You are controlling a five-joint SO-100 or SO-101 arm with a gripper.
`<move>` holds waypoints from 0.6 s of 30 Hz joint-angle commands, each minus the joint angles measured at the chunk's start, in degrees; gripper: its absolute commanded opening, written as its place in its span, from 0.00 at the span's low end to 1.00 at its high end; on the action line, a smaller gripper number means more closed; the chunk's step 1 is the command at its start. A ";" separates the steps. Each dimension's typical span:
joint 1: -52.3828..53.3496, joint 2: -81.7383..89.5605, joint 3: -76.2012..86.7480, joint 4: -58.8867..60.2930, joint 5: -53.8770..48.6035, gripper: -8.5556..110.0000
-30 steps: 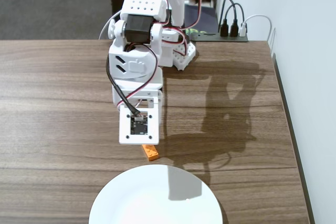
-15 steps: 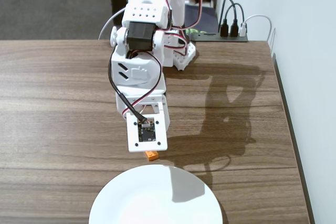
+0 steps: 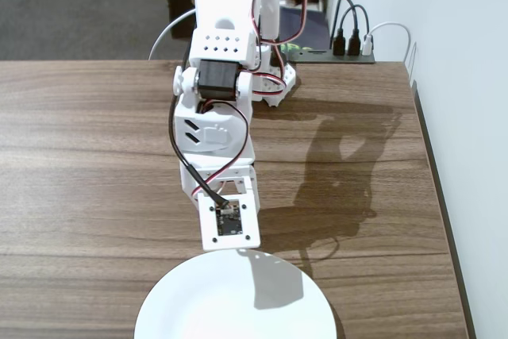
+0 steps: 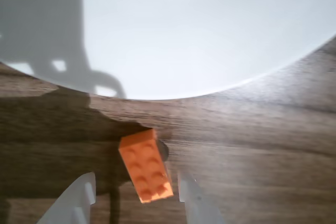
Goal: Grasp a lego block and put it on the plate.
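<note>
The plate was taken as the reference. In the wrist view it filled the upper part of the frame, and the lego block was seen just below its rim, on or just above the wooden table, not over the plate. The block was turned studs-up and lay slantwise, its upper end nearest the rim. The gripper was seen with its two white fingers spread either side of the block's lower end; the right finger was just beside or touching the block, while a clear gap was left at the left finger, so whether the block was pinched could not be told. A dark shadow of the arm was cast on the table and across the left part of the plate. In the fixed view the plate was seen at the bottom edge, and the arm was stretched toward it from the far side of the table, its camera board just above the rim; the block was hidden beneath it there.
</note>
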 commanded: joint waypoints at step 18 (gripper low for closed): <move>0.44 -2.29 1.14 -3.52 0.18 0.14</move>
